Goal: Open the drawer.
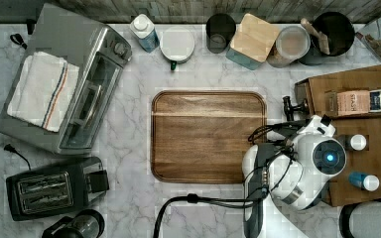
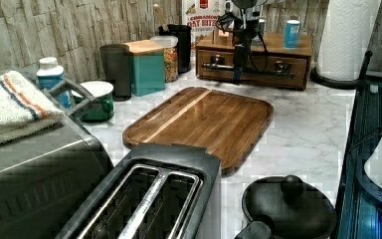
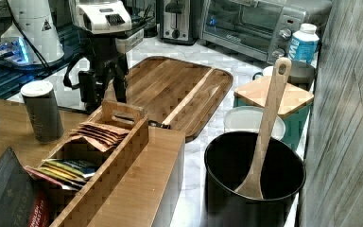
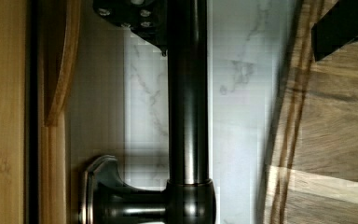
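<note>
The drawer [image 2: 252, 68] is judged barely opened, if at all; the end effector [image 2: 238, 74] is positioned at the bar handle [image 4: 187, 102], gripper open, pull outstanding.

A white marble-patterned worktop [image 1: 129, 148] with grey veining carries everything. Behind it runs a wall [image 2: 40, 30] of rough grey stone-look tiles, which the right view shows as pale streaked panelling [image 3: 345, 118]. Soft, even light leaves faint reflections on the worktop.
</note>
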Tool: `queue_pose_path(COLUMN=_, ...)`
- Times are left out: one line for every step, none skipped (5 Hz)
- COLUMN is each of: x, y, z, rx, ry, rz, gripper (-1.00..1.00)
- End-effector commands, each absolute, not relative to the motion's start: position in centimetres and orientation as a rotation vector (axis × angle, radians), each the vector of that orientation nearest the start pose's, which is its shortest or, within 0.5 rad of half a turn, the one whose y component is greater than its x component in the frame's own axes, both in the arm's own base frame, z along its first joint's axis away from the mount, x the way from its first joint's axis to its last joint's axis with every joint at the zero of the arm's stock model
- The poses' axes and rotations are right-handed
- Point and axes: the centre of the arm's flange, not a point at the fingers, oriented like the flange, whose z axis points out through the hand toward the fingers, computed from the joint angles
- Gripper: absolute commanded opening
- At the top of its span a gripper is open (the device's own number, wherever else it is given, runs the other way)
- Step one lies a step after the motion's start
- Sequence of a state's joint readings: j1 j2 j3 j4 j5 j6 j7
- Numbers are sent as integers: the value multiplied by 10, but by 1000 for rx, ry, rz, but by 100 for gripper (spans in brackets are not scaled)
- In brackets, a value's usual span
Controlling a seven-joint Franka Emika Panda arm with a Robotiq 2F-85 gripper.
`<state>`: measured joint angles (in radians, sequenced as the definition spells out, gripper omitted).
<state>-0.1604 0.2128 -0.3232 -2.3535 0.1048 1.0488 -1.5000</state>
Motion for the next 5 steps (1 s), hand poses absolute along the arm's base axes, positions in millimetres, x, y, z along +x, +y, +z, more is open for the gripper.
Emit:
queue_pose_path(x=436, y=-136, z=251, rx=-3052, ry=-375, rz=-9, gripper=100)
queue_pose_path(x=425, y=-91, z=246, rx=-3040, ry=-359, rz=-13, gripper=100)
queue_pose_path(x=417, y=-53, z=248, rx=-3029, ry=-335, rz=15, gripper=100)
queue_pose_path(x=414, y=-22, z=245, rx=-3011, ry=-333, rz=14, gripper=100)
queue_pose_path(x=412, y=-2, z=245, rx=-3005, ry=-324, rz=18, gripper=100)
